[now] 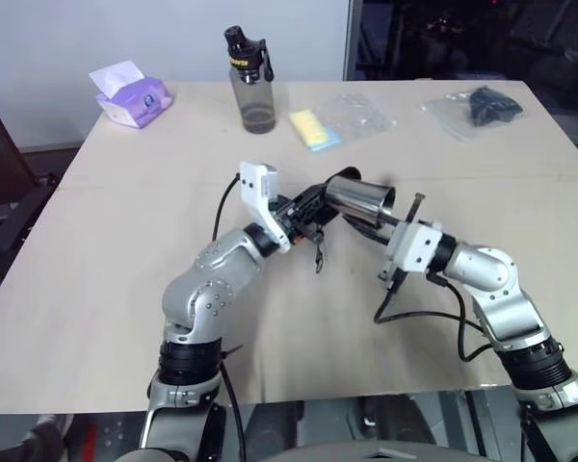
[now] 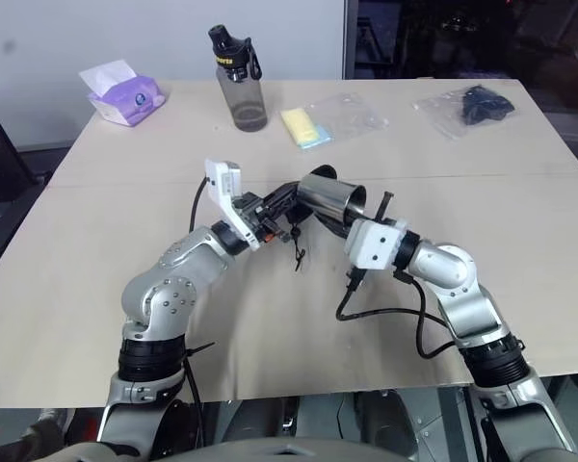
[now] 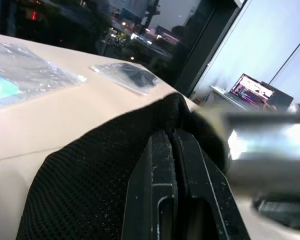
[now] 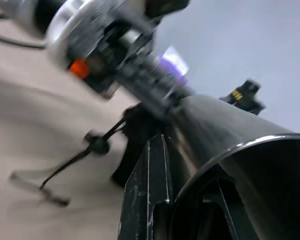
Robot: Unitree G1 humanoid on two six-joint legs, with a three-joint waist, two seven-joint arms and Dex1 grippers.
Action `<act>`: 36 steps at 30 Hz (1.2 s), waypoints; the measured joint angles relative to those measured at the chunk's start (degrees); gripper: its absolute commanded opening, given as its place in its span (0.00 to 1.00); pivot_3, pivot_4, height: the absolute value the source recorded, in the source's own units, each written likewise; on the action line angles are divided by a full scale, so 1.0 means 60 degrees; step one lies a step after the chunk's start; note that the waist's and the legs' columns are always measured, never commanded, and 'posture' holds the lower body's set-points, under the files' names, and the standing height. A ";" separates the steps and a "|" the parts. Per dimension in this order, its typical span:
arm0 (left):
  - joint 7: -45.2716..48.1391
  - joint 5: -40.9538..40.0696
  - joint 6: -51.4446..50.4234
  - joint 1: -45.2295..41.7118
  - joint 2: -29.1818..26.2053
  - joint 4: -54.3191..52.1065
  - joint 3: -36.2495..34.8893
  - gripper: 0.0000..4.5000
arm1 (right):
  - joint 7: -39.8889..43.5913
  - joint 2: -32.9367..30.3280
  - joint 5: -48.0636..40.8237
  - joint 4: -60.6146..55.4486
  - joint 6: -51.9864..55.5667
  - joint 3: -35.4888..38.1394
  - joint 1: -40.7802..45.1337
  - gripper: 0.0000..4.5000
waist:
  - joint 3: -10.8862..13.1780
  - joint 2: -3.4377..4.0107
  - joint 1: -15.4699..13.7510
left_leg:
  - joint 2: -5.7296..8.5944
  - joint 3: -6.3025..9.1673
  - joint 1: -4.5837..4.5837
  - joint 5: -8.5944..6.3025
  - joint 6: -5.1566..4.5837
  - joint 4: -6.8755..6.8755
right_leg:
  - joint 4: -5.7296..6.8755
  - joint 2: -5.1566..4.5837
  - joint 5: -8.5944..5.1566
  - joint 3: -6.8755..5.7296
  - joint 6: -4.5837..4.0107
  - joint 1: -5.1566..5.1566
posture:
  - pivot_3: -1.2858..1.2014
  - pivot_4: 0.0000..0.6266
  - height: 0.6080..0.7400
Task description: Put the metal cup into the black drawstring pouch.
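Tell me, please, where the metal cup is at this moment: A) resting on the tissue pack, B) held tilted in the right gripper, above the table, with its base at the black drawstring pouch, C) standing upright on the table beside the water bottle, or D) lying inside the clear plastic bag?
B: the right gripper clamps the rim of the metal cup, which lies tilted above the table, its base at the black drawstring pouch that the left gripper pinches.

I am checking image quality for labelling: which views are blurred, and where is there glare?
Right wrist view: the left claw and the pouch cord are smeared by motion. Left wrist view: the metal cup is blurred, with a bright glare patch. Both eye views: sharp, evenly lit, soft reflections on the cup.
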State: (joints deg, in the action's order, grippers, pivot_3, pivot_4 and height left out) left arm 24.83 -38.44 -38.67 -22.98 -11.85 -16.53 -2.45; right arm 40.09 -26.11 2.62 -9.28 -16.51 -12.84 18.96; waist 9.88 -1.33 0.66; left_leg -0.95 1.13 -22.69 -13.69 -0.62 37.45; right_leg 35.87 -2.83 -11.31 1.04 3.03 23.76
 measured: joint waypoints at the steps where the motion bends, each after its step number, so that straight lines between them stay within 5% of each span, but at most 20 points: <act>1: -0.0002 -0.0009 -0.0027 0.0006 0.0008 -0.0011 0.0019 0.00 | -0.0001 -0.0007 0.0056 0.0089 -0.0076 -0.0022 -0.0025 0.02 | 0.0000 0.0000 0.0000 | -0.0001 0.0002 0.0002 0.0000 0.0000 0.0000 | 0.0003 0.0001 -0.0001 -0.0001 -0.0002 0.0000 | 0.52 0.24 1.00; 22: 0.0023 -0.0365 -0.0630 0.0481 0.0168 -0.0583 0.0669 0.00 | -0.0232 0.0376 0.2959 0.2695 -0.0501 -0.1740 0.1921 0.02 | 0.0000 -0.0001 0.0019 | -0.0003 0.0016 0.0004 0.0001 0.0001 -0.0001 | 0.0005 0.0006 0.0001 -0.0010 0.0000 -0.0001 | 0.52 0.24 1.00; 24: 0.0015 -0.0365 -0.0558 0.0538 0.0151 -0.0663 0.0601 0.00 | -0.0273 0.0939 0.2350 0.2715 0.0039 -0.1524 0.1771 0.02 | -0.0001 -0.0003 0.0021 | -0.0004 0.0023 0.0001 0.0001 0.0001 -0.0005 | 0.0002 0.0005 0.0003 -0.0015 0.0002 0.0000 | 0.52 0.24 1.00; 27: 0.0029 -0.0374 -0.0563 0.0641 0.0147 -0.1058 0.0680 0.00 | -0.0312 0.2711 -0.0439 0.2410 0.2416 -0.0428 0.1334 0.02 | 0.0005 0.0005 0.0013 | -0.0013 0.0033 -0.0003 0.0001 0.0001 -0.0007 | 0.0008 0.0008 0.0006 -0.0022 0.0003 0.0000 | 0.52 0.24 1.00; 34: 0.0108 -0.0587 -0.0541 0.0862 0.0220 -0.1379 0.0882 0.00 | -0.0229 0.3272 -0.3960 0.0941 0.6145 0.0908 0.1162 0.02 | 0.0004 0.0005 0.0004 | 0.0010 0.0035 -0.0001 0.0000 0.0000 0.0001 | 0.0006 -0.0006 -0.0005 -0.0020 -0.0015 -0.0008 | 0.52 0.24 1.00; 36: 0.0133 -0.0574 -0.0504 0.0857 0.0239 -0.1363 0.0881 0.00 | -0.0125 0.3036 -0.4147 0.0707 0.6448 0.0928 0.1068 0.16 | 0.0004 0.0006 0.0004 | 0.0010 0.0043 -0.0001 0.0000 0.0000 0.0000 | 0.0008 -0.0003 -0.0006 -0.0029 -0.0014 -0.0007 | 0.52 0.24 1.00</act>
State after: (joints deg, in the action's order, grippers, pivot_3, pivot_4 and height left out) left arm 25.63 -41.88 -41.70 -17.84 -10.41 -24.70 2.84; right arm 39.34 -7.90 -22.26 -5.04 22.18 -7.27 25.37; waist 9.91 -1.29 0.69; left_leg -0.89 1.39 -22.70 -13.69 -0.62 37.45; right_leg 35.92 -2.84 -11.35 0.87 2.95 23.71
